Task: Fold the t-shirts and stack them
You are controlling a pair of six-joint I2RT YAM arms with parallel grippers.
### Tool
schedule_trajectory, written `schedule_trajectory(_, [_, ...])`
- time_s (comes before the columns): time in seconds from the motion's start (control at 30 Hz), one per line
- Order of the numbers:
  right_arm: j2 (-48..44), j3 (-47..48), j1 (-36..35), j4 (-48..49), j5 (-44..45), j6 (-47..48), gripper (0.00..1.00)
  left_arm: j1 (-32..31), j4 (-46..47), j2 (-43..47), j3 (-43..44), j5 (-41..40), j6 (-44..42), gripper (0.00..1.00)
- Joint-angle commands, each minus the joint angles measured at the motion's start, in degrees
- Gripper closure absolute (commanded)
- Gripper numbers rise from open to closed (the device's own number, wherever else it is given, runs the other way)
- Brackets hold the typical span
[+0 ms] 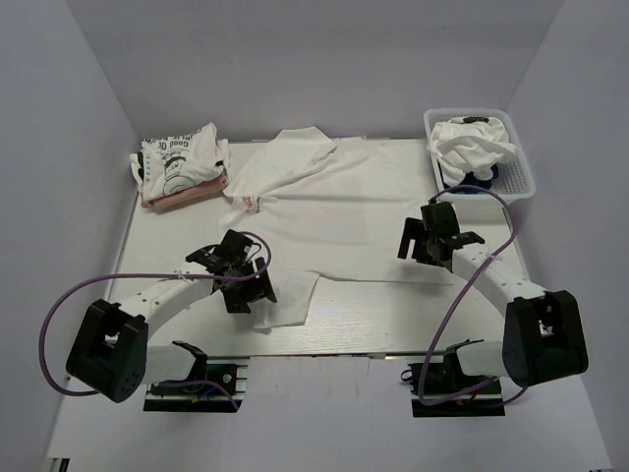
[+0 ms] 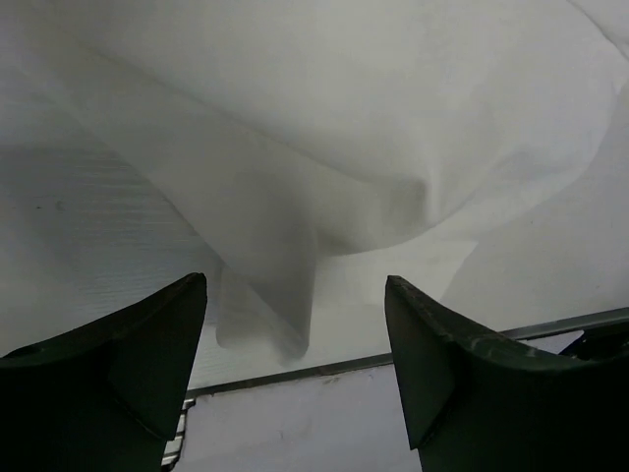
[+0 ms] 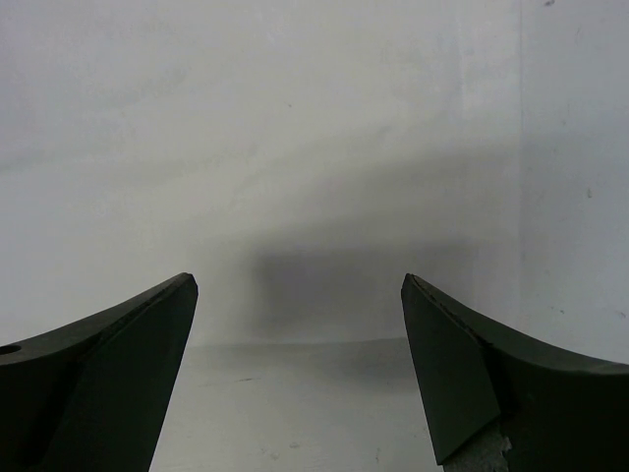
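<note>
Your left gripper (image 2: 295,283) stands apart before a loose fold of the white t-shirt (image 2: 344,147); the right gripper (image 3: 300,280) stands apart on nothing. Pinch too shallow and that fold could slip free — bunching the shirt.

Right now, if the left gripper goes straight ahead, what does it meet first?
Probably the white t-shirt, whose loose fold lies just ahead of the left gripper; depth is unclear.

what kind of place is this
Probably a robot test booth for folding laundry: bare white walls box in a table, left arm and right arm are bolted at its near edge, and a basket holds t-shirts.
</note>
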State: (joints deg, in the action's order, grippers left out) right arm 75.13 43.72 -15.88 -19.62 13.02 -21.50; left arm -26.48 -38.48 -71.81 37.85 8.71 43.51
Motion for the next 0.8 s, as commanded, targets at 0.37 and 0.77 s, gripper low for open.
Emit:
schedule_trajectory(0.37, [0.01,-3.82,-0.12,-0.77,-0.18,-1.79,0.10,-3.93,-3.08,2.19,-0.32,-1.94,5.36,1.00])
schedule_trajectory(0.77, [3.35,-3.56,0.41,-2.62,4.99,-5.22,0.10,-2.52,-23.39,13.36,-3.82,-11.43,18.62,0.96])
